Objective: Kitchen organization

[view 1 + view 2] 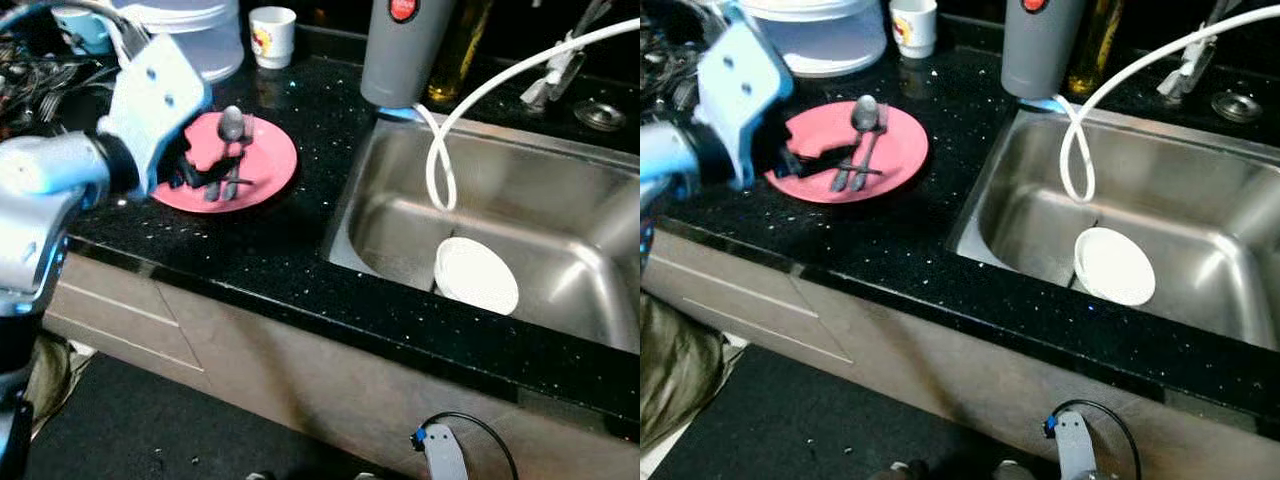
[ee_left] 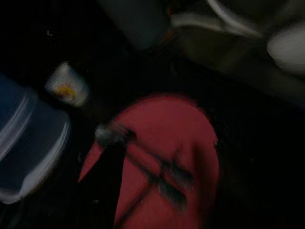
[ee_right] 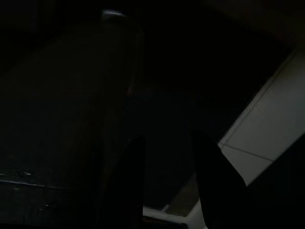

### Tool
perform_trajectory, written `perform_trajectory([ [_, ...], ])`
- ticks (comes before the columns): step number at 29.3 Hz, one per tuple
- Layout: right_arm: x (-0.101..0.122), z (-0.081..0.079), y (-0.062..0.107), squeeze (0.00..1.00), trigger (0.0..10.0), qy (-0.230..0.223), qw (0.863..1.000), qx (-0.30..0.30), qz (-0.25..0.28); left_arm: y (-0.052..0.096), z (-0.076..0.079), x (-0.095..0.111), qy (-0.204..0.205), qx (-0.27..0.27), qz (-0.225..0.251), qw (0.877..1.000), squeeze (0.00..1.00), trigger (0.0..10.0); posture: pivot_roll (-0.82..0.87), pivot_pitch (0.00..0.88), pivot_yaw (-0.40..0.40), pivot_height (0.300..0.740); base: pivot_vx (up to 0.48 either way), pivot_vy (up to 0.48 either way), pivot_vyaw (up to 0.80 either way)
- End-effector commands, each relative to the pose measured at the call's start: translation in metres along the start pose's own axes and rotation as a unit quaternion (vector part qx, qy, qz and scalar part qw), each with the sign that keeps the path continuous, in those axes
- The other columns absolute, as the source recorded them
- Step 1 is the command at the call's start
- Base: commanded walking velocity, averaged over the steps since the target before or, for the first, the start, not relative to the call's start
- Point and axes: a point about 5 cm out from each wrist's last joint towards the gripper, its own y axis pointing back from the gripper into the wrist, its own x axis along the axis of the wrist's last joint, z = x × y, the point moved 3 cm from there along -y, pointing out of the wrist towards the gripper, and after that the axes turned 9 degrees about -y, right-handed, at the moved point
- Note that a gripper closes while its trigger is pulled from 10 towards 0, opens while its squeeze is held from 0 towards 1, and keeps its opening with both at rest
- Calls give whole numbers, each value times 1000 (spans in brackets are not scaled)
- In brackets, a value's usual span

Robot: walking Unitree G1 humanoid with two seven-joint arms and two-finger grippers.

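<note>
Left pincer (image 1: 800, 165) over left edge of pink plate (image 1: 902, 150), clamping dark chopsticks. Spoon (image 1: 862, 118) and fork (image 1: 874, 140) lie side by side on plate, touching. Plate on black worktop (image 1: 900, 240), left of sink (image 1: 1240, 210). White bowl (image 1: 1114, 265) in sink. Cup (image 1: 272, 36) behind plate. Right pincer (image 3: 167, 157) hangs idle in dark, fingers apart.

No words or numbers can be read; the print on the paper cup (image 1: 272, 36) is too blurred.
</note>
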Motion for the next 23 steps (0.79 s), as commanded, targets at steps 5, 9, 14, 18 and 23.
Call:
perform_trajectory([
  [5, -2, 0, 0, 0, 10000, -12, 1000, 0, -6, 21, -2, -33, -22, -28, -94, 995, 0, 10000, 96, 176, -31, 740, 0, 0, 0],
  [9, -2, 1, 0, 0, 10000, -4, 1000, 0, -8, 25, -15, -49, -25, 12, -131, 991, 0, 10000, 95, 178, -32, 740, 0, 0, 0],
  [14, -2, 1, 0, 0, 10000, 8, 1000, 5, -15, 17, -6, -43, 8, 9, -93, 996, 0, 10000, 88, 178, -35, 740, 0, 0, 0],
  [18, -3, 0, 1, 0, 10000, 11, 1000, 11, -18, 20, -1, -50, 12, -5, -101, 995, 0, 10000, 85, 180, -38, 740, 0, 0, 0],
  [23, -4, 0, 1, 0, 10000, 12, 999, 20, -24, 28, -11, -64, -7, 2, -131, 991, 0, 10000, 93, 186, -37, 740, 0, 0, 0],
])
